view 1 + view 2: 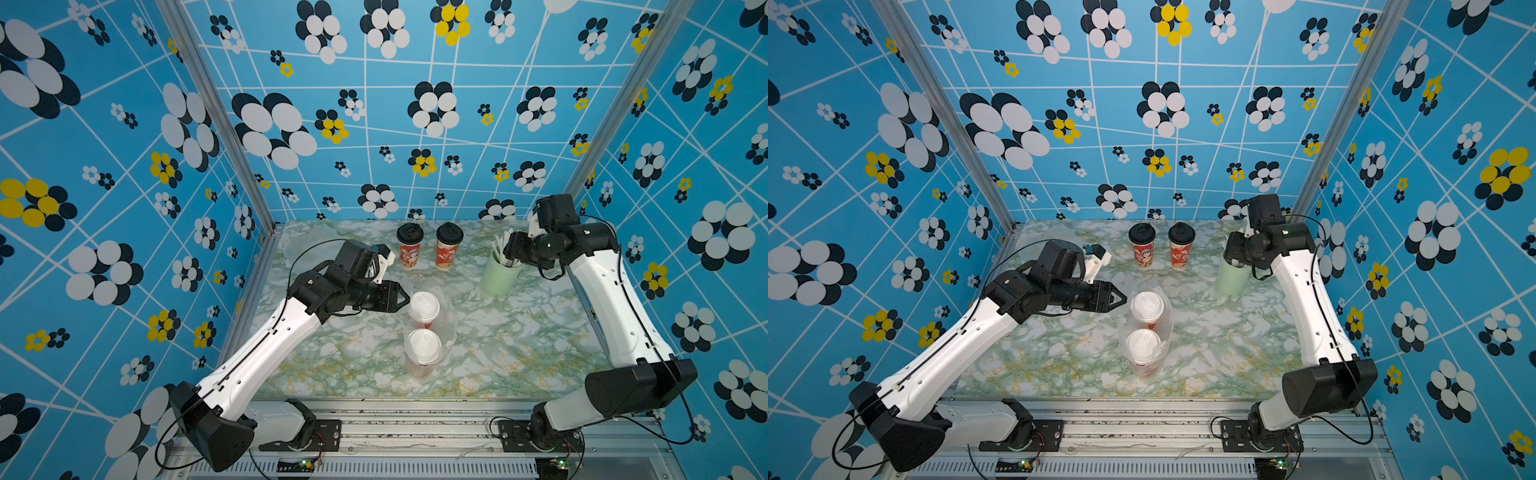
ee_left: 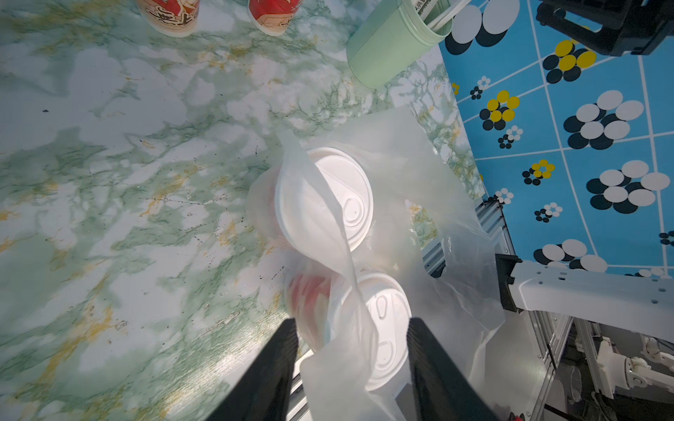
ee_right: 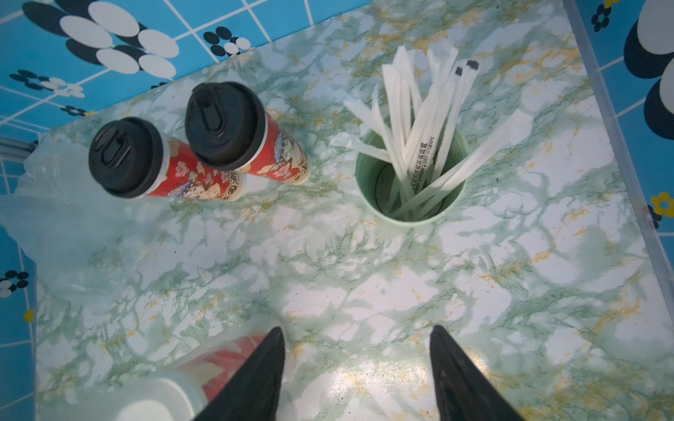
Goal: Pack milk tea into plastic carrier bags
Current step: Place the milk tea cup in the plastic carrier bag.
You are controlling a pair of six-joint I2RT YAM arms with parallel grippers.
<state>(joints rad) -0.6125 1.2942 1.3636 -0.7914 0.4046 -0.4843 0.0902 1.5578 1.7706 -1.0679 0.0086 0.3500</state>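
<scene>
Mid-table, inside a clear bag (image 2: 401, 145): two white-lid cups (image 1: 423, 305). Left gripper (image 2: 352, 320): open around the bag's handle (image 2: 339, 226), pinching nothing. Right gripper (image 3: 357, 328): open, empty, by the far right corner.

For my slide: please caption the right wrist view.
Open right tool over the table, facing two black-lidded cups and a green straw cup.

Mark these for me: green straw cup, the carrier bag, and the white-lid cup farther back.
green straw cup (image 3: 410, 219): right wrist view, on the rim.
carrier bag (image 2: 397, 145): left wrist view, on the loose film beside the lids.
rear white-lid cup (image 1: 423, 305): a top view, on the centre of the lid.
</scene>
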